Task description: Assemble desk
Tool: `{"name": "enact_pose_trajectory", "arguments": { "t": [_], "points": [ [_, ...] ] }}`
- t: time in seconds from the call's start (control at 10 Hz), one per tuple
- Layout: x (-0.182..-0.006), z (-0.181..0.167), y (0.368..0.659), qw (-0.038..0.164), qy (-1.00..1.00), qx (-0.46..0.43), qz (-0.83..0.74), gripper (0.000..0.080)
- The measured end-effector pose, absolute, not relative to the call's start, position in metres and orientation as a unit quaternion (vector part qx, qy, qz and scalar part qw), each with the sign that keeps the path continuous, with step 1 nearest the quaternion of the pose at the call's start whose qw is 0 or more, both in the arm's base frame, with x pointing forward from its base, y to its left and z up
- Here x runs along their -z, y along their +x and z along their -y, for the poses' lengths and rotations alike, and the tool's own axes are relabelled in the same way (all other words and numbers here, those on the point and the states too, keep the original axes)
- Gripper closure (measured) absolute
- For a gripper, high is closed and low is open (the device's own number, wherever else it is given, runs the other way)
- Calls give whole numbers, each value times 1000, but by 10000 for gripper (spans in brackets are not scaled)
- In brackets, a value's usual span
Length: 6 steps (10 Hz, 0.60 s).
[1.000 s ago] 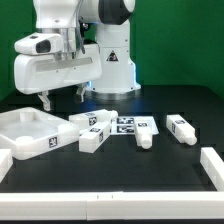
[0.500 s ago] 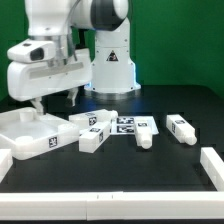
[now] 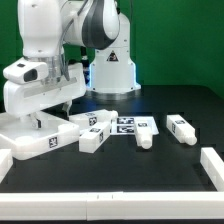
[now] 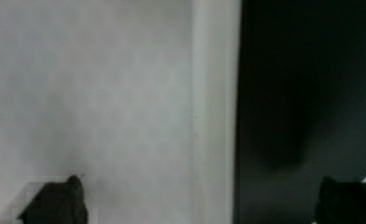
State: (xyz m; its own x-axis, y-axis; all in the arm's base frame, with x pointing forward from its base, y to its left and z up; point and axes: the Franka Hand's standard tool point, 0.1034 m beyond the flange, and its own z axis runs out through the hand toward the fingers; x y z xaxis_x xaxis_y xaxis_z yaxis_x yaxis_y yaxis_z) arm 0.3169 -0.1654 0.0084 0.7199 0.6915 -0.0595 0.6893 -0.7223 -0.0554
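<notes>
The desk's big white rimmed panel (image 3: 22, 138) lies at the exterior view's left, a tag on its side. Several white tagged legs lie loose on the black table: two (image 3: 98, 120) (image 3: 90, 139) beside the panel, one (image 3: 145, 134) in the middle, one (image 3: 180, 127) at the right. My gripper (image 3: 48, 115) hangs low over the panel's right rim, open and holding nothing. In the wrist view the panel's white surface (image 4: 100, 100) fills one side and the black table (image 4: 313, 100) the other, and the panel's edge runs between the fingers of my gripper (image 4: 208, 205).
The marker board (image 3: 127, 125) lies flat among the legs. White rails border the table at the front (image 3: 110, 206) and at the exterior view's right (image 3: 212, 166). The arm's base (image 3: 112, 70) stands behind.
The arm has swung toward the exterior view's left and come down over the panel's rim. The jaws stayed open. No part has moved.
</notes>
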Motion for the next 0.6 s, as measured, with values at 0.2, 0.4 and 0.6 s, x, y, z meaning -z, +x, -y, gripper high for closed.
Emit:
{"name": "enact_pose_trajectory", "arguments": {
  "t": [0.2,0.4,0.6],
  "points": [
    [-8,165,317,15,-927,-38,372,278],
    [-8,165,317,15,-927,-38,372,416],
    [-8,166,317,15,-927,-38,373,571]
  ]
}}
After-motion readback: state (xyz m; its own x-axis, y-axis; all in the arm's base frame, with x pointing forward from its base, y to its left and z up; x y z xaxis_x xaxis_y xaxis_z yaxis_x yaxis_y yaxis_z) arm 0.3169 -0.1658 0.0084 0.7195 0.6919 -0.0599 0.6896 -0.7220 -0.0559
